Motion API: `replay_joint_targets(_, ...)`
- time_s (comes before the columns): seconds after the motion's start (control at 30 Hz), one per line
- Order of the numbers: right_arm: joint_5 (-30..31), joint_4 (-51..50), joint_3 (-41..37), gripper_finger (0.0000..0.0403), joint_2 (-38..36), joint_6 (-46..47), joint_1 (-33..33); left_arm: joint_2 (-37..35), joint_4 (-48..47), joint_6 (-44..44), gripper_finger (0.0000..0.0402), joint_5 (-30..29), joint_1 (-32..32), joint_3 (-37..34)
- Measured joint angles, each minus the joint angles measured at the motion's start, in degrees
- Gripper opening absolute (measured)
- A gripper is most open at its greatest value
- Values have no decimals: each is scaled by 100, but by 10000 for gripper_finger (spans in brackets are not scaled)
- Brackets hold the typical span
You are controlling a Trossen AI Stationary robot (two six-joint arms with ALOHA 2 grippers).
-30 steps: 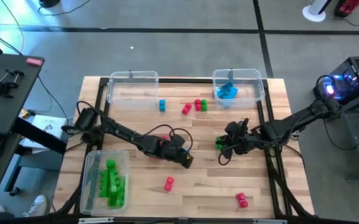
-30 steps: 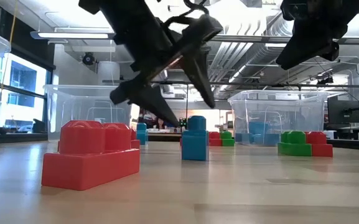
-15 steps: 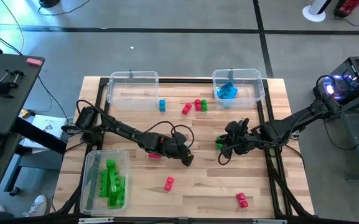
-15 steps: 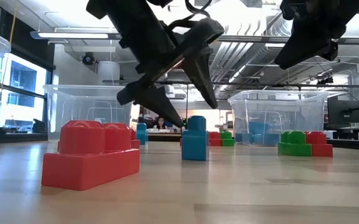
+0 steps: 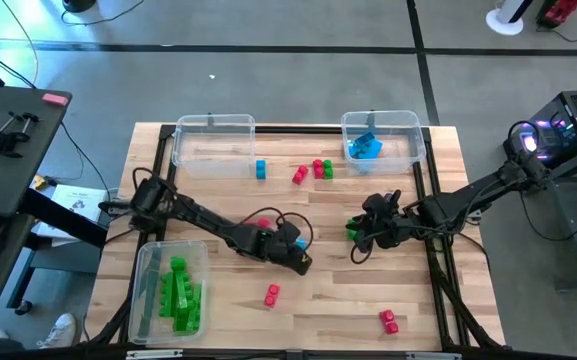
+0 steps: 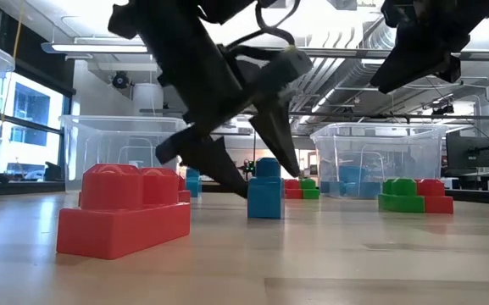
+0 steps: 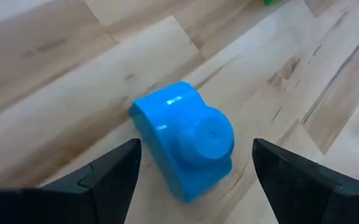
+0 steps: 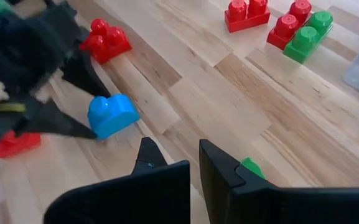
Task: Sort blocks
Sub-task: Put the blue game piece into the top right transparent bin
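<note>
Where it hung higher before, the left tool (image 7: 195,165) now straddles the blue block (image 7: 185,140), fingers wide.

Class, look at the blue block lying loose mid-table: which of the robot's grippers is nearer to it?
Left. The left gripper has its open fingers either side of the blue block; the right gripper, shut, hangs apart toward the table's right side.

- You've got two dark, near-black arms; left arm (image 5: 203,218) at centre-left of high view, right arm (image 5: 473,198) at centre-right.
- Thin black cables loop off both, esp. by left gripper (image 5: 300,260).
- Right arm's base end, far right, shows a blue-purple light (image 5: 528,141).
- Fingers (image 7: 107,171) are matte black, wedge-shaped, tapering to pts.
- Right gripper (image 8: 195,165): flat black fingers w/ angular edges.
</note>
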Motion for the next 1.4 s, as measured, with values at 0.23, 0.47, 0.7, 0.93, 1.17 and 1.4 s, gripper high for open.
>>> replay_joint_targets(0.23,30,16,0,0,0,268,0,204,60,64,296,-429,-15,-2)
replay_joint_targets(0.47,141,279,-2,0,2,344,0,15,-681,704,241,-237,241,-4)
replay_joint_targets(0.7,337,923,-2,0,2,-27,-2,-111,-460,1331,92,66,437,-2)
replay_joint_targets(0.93,492,1454,-5,0,-42,-832,-2,-612,-408,2271,92,-46,681,66)
replay_joint_targets(1.17,1401,3436,-7,0,-754,-2932,7,-2234,-251,4878,92,-1462,1577,81)
replay_joint_targets(1.4,2114,5997,-4,0,-1204,-5641,-324,-2512,1076,6382,92,730,3311,79)
